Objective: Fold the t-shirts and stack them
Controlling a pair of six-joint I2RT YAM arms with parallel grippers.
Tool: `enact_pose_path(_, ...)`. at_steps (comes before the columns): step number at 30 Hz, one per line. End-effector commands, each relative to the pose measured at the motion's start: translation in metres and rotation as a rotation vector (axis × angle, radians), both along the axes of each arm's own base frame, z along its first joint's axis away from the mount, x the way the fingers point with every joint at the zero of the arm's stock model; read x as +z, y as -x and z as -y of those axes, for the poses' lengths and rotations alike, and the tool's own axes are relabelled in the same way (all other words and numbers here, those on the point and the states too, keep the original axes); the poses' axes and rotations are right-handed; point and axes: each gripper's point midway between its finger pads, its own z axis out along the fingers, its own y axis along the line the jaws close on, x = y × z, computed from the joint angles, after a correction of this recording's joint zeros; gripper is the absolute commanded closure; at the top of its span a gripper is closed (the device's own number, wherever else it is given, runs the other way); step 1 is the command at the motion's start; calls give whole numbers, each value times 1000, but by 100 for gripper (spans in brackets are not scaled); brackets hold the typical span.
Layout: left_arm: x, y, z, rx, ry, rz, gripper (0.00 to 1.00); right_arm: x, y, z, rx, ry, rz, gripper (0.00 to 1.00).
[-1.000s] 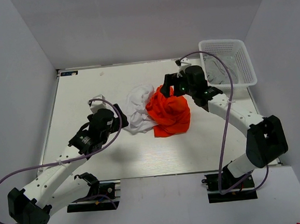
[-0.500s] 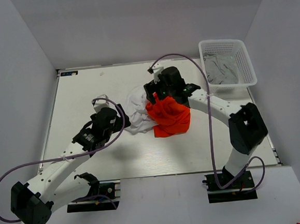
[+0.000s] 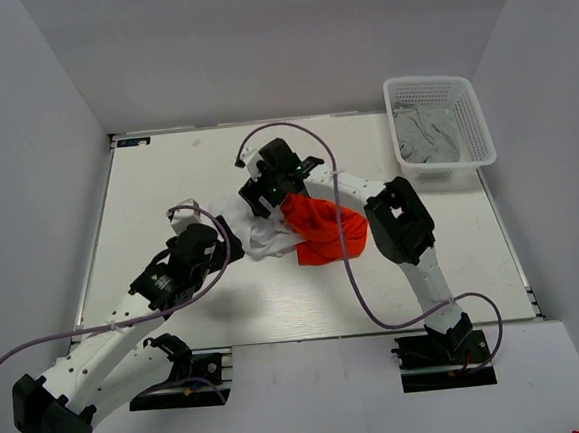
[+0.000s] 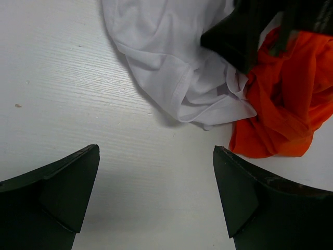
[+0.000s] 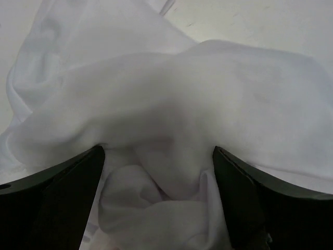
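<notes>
The right claw (image 5: 156, 200) is hanging spread wide and gripping nothing. Its two black fingers (image 5: 52, 198) are standing on either side of a bunched fold of the crumpled white cloth t-shirt (image 5: 171, 94), which is filling nearly all of my right wrist view. From above, I am seeing that arm stretching across to the centre of the frame, with the claw sitting over the upper part of the white cloth t-shirt. The bright orange-red cloth t-shirt (image 3: 326, 229) is lying heaped just right of the white one and touching it, both in the middle of the flat white table (image 3: 166, 176). The left claw (image 4: 156, 198) is also gaping, released, hovering over bare table in the lower half of its wrist view, with the white hem lying just beyond it. At upper right, the white plastic lattice basket (image 3: 478, 126) is holding a crumpled grey cloth (image 3: 426, 138).
</notes>
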Motion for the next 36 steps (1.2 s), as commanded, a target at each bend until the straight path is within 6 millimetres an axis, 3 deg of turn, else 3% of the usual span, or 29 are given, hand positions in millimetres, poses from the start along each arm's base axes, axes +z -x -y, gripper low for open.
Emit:
enact_pose_path(1,2,4,-10,42,16,19,0,-12,35,-18,135,9,-99,10)
enact_pose_path(6,0,4,-10,42,16,19,0,-21,58,-39,216,-17,-94,23)
enact_pose_path(9,0,5,-9,35,20,16,0,-25,60,-44,207,-25,-97,77)
enact_pose_path(11,0,5,-9,35,20,16,0,-21,56,-48,177,-47,-75,100)
enact_pose_path(12,0,5,-9,35,20,16,0,-20,56,-48,169,-53,-69,100)
enact_pose_path(16,0,7,-10,29,23,30,0,17,44,-56,100,-169,-9,100)
enact_pose_path(17,5,6,-8,22,44,46,0,50,38,-60,77,-244,35,100)
enact_pose_path(18,7,7,-9,17,43,56,0,55,40,-60,65,-264,31,100)
enact_pose_path(21,9,6,-6,10,53,60,0,127,31,-60,23,-397,137,100)
enact_pose_path(23,10,5,-5,5,52,69,0,144,28,-54,-17,-428,164,100)
enact_pose_path(24,10,6,-4,-3,56,66,0,173,27,-49,-28,-475,214,100)
enact_pose_path(26,10,6,-4,-3,57,66,0,185,25,-42,-82,-496,221,100)
enact_pose_path(27,12,4,-3,-3,62,73,0,207,22,-33,-112,-521,261,100)
enact_pose_path(28,12,4,-3,-8,55,74,0,212,16,-26,-159,-520,282,100)
enact_pose_path(33,18,1,2,-29,74,97,0,271,2,16,-304,-601,417,100)
enact_pose_path(34,18,1,2,-34,67,99,0,294,3,27,-346,-636,458,100)
enact_pose_path(36,17,1,5,-43,71,95,0,310,-7,46,-424,-638,511,100)
